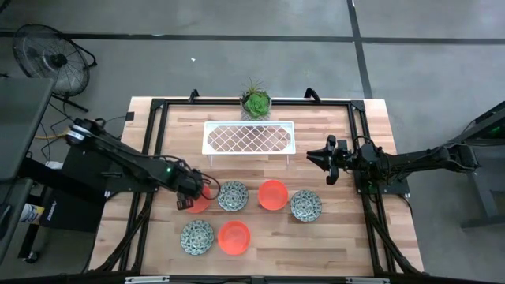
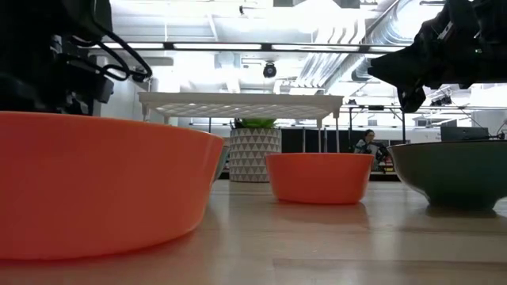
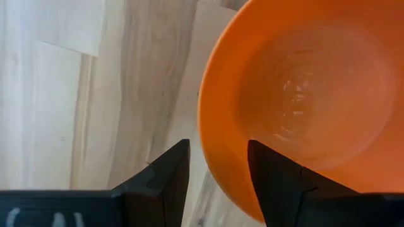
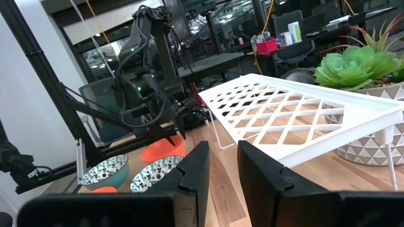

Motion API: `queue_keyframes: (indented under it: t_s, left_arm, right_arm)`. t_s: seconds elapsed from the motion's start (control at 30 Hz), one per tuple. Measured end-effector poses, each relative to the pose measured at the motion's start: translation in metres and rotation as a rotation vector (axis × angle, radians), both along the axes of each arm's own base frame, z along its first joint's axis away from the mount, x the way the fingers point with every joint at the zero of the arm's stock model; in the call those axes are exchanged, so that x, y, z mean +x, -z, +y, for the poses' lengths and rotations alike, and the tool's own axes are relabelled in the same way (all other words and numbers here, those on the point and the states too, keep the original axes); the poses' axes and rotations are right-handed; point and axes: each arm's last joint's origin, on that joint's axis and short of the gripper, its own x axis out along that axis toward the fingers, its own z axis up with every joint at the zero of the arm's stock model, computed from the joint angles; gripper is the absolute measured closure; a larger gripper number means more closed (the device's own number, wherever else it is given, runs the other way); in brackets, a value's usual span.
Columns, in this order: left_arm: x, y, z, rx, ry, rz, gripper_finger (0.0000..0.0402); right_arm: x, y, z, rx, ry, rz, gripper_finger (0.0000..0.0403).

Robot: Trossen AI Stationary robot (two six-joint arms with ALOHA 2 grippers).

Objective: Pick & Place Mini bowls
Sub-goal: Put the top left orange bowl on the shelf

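Three orange mini bowls and three speckled ones sit upright on the wooden table. My left gripper [image 1: 189, 199] points down over the leftmost orange bowl [image 3: 303, 94], open. One finger [image 3: 169, 180] stands outside the bowl's rim [image 3: 211, 167] and the other [image 3: 274, 183] over its inside; no touch shows. A speckled bowl [image 1: 233, 196], an orange bowl [image 1: 273, 194] and a speckled bowl [image 1: 305, 206] stand in the same row. Nearer the front edge are a speckled bowl [image 1: 197, 237] and an orange bowl [image 1: 234, 237]. My right gripper [image 4: 223, 146] waits level at the table's right, slightly open and empty.
A white lattice rack [image 1: 249, 136] stands on thin legs at the table's far middle, with a small potted plant [image 1: 256, 102] behind it. Black frame rails [image 1: 155, 134] run along the table's left and right sides. Bare wood [image 1: 316, 248] lies at the front right.
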Motion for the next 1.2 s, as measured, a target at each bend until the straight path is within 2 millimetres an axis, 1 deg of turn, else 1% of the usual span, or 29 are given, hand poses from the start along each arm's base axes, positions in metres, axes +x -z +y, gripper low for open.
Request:
queue_keyframes:
  t_s: [0.1, 0.23, 0.47, 0.7, 0.87, 1.0, 1.07, 1.2]
  left_arm:
    - [0.001, 0.003, 0.0, 0.015, -0.007, 0.004, 0.0265]
    - [0.001, 0.009, 0.0, 0.009, -0.012, -0.013, 0.03]
    - [-0.002, 0.013, 0.001, -0.004, -0.061, -0.013, 0.0389]
    - [-0.001, 0.012, 0.001, -0.002, -0.05, -0.015, 0.0398]
    - [-0.002, -0.001, 0.001, 0.005, -0.033, -0.025, 0.04]
    - [-0.005, -0.017, 0.003, 0.021, -0.039, -0.038, 0.0401]
    - [-0.006, -0.028, 0.004, 0.027, -0.051, -0.041, 0.0401]
    - [-0.01, -0.057, 0.006, 0.037, -0.066, -0.079, 0.0401]
  right_arm:
    - [0.0, 0.0, 0.0, 0.0, 0.0, 0.0, 0.0332]
    - [0.0, 0.0, 0.0, 0.0, 0.0, 0.0, 0.0332]
    - [0.0, 0.0, 0.0, 0.0, -0.001, 0.0, 0.0332]
    - [0.0, 0.0, 0.0, 0.0, 0.0, 0.0, 0.0332]
    - [0.0, 0.0, 0.0, 0.0, 0.0, 0.0, 0.0332]
    - [0.0, 0.0, 0.0, 0.0, 0.0, 0.0, 0.0332]
    - [0.0, 0.0, 0.0, 0.0, -0.001, 0.001, 0.0332]
    - [0.0, 0.001, 0.0, 0.0, -0.001, 0.006, 0.0332]
